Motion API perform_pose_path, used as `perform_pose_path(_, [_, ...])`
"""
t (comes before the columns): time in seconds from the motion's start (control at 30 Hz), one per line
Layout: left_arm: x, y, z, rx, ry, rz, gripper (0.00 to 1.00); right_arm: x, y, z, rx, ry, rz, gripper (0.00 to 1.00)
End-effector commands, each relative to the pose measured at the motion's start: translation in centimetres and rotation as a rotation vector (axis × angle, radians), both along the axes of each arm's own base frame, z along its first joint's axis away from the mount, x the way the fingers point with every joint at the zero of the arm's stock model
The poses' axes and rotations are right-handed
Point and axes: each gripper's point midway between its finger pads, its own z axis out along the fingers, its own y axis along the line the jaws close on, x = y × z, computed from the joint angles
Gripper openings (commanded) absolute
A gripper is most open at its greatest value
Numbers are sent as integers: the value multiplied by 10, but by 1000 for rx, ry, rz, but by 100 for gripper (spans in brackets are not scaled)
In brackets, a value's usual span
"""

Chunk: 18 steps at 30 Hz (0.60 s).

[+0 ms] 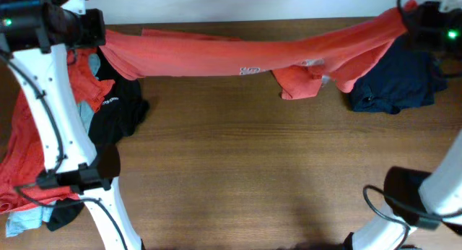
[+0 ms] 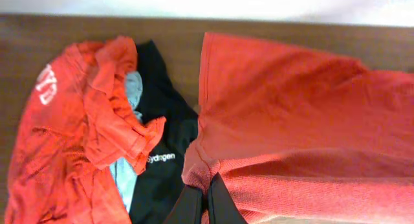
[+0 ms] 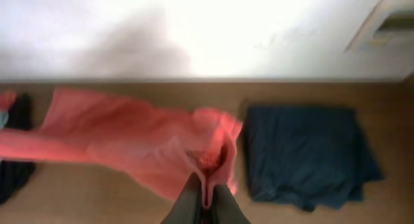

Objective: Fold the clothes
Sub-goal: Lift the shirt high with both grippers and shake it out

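An orange-red T-shirt [image 1: 216, 55] with white lettering hangs stretched across the far side of the table between my two grippers. My left gripper [image 1: 101, 35] is shut on its left end, and in the left wrist view the gripper [image 2: 207, 186] pinches a bunched fold of the shirt [image 2: 291, 120]. At the far right my right gripper [image 1: 406, 17] is shut on the other end. The right wrist view has the gripper [image 3: 206, 193] clamping a fold of the shirt [image 3: 129, 140]. A sleeve [image 1: 299, 82] droops onto the table.
A heap of clothes lies at the left: orange-red pieces [image 1: 22, 156], a black garment [image 1: 119, 109] and a pale blue one [image 2: 132, 88]. A navy garment [image 1: 393, 84] lies at the far right. The wooden table [image 1: 253, 170] spreads out in front.
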Motion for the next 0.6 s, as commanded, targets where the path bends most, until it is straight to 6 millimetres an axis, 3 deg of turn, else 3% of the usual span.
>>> perform_pose_path(0.0, [-16, 2, 64, 50, -192, 1, 0, -7, -10, 49, -72, -190, -24, 4])
perform_pose_path(0.13, [17, 6, 113, 78, -431, 3, 0, 29, -11, 104, -127, -448, -3, 4])
perform_pose_path(0.23, [37, 9, 156, 64, -628, 32, 0, 59, -8, 134, -158, -610, 17, 4])
perform_pose_path(0.33, [48, 14, 194, 35, -794, 78, 0, 83, -3, 151, -170, -724, 33, 4])
perform_pose_path(0.43, [57, 20, 218, 22, -912, 116, 0, 102, 1, 166, -145, -827, 37, 4])
perform_pose_path(0.57, [74, 22, 231, 28, -1010, 111, 0, 122, 3, 185, -158, -967, 7, 4])
